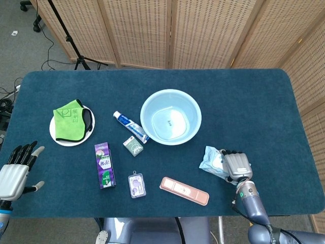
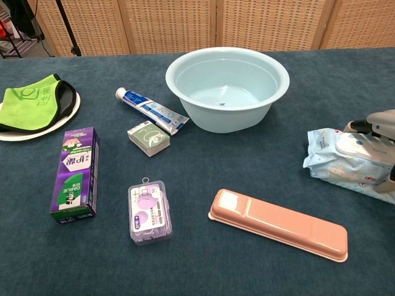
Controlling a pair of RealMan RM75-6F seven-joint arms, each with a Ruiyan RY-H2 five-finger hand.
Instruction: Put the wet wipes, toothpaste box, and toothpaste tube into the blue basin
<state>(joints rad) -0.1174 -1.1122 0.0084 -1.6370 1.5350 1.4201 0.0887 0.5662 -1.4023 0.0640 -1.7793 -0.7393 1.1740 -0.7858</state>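
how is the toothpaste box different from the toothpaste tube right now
The toothpaste box is a purple carton with flat sides; the toothpaste tube is white and blue, round at the cap and flattened at its tail. The box lies nearer the table's front edge, well left of the blue basin; the tube lies farther back, its tail close beside the basin's wall. The box runs nearly front to back; the tube lies diagonally. Both lie flat on the table, outside the basin.
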